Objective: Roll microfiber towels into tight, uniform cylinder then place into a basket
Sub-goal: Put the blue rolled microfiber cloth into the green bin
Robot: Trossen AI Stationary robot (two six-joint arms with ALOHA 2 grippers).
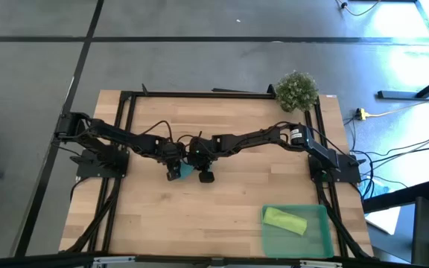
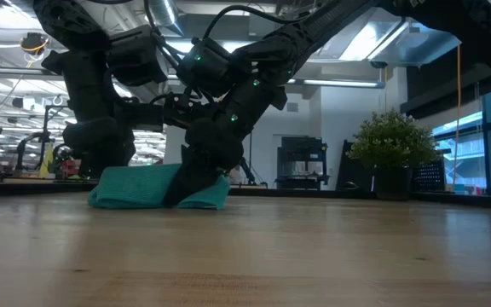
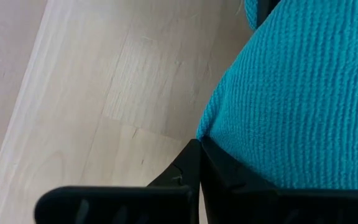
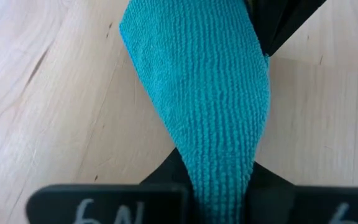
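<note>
The teal towel (image 1: 187,170) lies bunched into a thick band at the table's middle, its underside on the wood in the low view (image 2: 143,189). My left gripper (image 1: 173,173) is shut at the band's left end and my right gripper (image 1: 203,176) is shut on its right end. Both slant downward onto it. The lime green towel (image 1: 284,219) lies rolled inside the green basket (image 1: 315,242) at the near right corner. My left gripper has its shut fingertips (image 3: 191,163) at a fold on the teal towel's edge (image 3: 211,127), slanting down from the table's left. The cloth spreads away over one finger. How much of it lies between the tips does not show. My right gripper pinches the teal towel's narrowed end (image 4: 219,177) between its two fingers (image 4: 166,173), several layers bunched together. It comes slanting down from the table's right, along the band. The cloth widens away from the fingers and rests on the table.
A small bushy plant (image 1: 297,89) stands at the far right corner. A black frame (image 1: 199,94) runs along the table's far and side edges. Bare wood (image 1: 185,223) lies between the towel and the near edge, left of the basket.
</note>
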